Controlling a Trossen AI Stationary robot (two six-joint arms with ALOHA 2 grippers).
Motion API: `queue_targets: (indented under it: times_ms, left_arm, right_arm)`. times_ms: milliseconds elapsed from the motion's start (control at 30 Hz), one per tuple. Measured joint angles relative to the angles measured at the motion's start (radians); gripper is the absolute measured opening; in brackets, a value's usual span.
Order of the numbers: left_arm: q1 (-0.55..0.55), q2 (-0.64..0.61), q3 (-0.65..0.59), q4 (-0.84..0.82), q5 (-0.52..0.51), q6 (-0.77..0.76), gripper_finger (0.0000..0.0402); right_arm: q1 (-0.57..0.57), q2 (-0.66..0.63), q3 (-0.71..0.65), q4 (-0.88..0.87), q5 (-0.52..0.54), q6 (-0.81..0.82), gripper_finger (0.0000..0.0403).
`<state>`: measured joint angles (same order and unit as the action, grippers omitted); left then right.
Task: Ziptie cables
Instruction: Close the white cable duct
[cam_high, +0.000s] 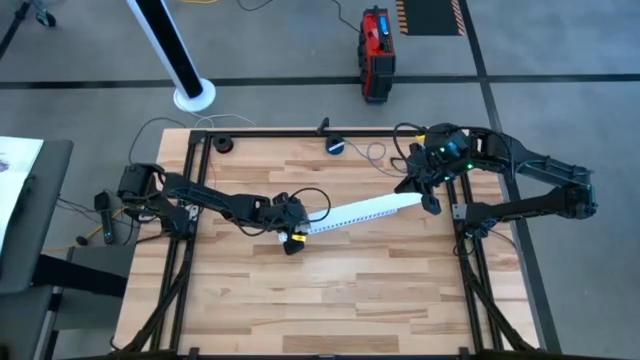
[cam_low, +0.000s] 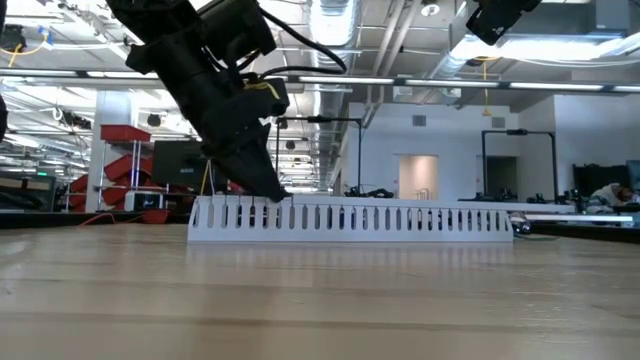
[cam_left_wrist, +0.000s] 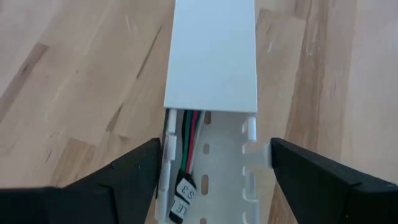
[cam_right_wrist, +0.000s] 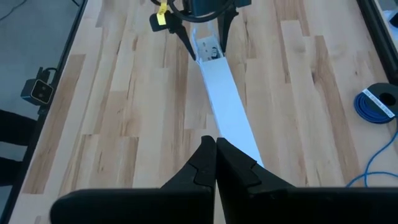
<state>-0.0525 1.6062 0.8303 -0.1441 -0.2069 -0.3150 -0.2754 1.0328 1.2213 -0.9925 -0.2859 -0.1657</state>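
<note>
I see a table (cam_high: 300, 300) of pale wood planks with visible grain and a faint satin sheen. On it lies a white slotted duct (cam_high: 365, 211) that looks like smooth matt plastic, its flat cover plain and unmarked. Inside its open end the cables (cam_left_wrist: 188, 134) show glossy plastic sleeves in red, green and black, with a paper-like label. My left gripper (cam_left_wrist: 214, 171) has dark, matt, hard-looking fingers; the right gripper (cam_right_wrist: 215, 149) looks the same.
</note>
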Motion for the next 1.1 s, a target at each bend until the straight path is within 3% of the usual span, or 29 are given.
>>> queue_targets:
  times_ms: [1100]
  left_arm:
    - [-0.061, 0.065, 0.002, 0.111, -0.053, -0.053, 0.0292]
  right_arm:
    - [-0.001, 0.001, 0.0, 0.007, 0.0, -0.026, 0.0006]
